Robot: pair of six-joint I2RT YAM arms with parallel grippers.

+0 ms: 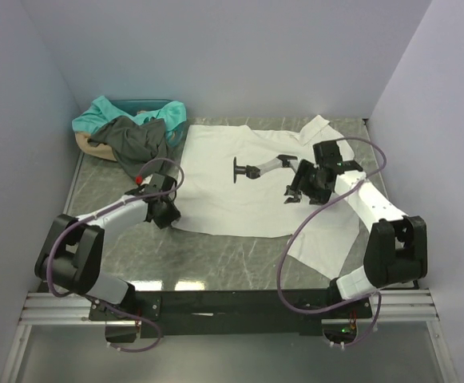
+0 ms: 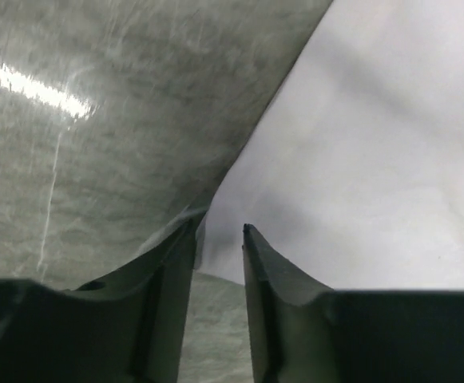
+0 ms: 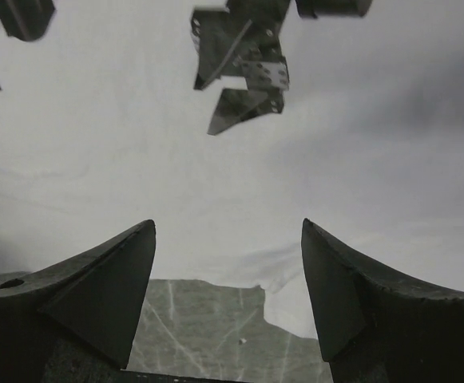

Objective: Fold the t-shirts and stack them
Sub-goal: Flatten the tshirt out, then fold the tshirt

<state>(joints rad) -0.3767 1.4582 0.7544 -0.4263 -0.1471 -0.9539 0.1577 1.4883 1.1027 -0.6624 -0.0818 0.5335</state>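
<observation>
The white t-shirt lies spread face up on the table, its black-and-grey print in the middle. My left gripper is at the shirt's near left corner. In the left wrist view its jaws stand narrowly apart, with the cloth's corner between the tips. My right gripper is open over the shirt, right of the print. In the right wrist view it hovers over the white cloth, the print ahead of it. The dark grey shirt and the teal shirt lie crumpled at the back left.
The grey and teal shirts are piled over a dark bin and a tan thing in the back left corner. White walls close in the marbled green table on three sides. A sleeve of the white shirt reaches the back right.
</observation>
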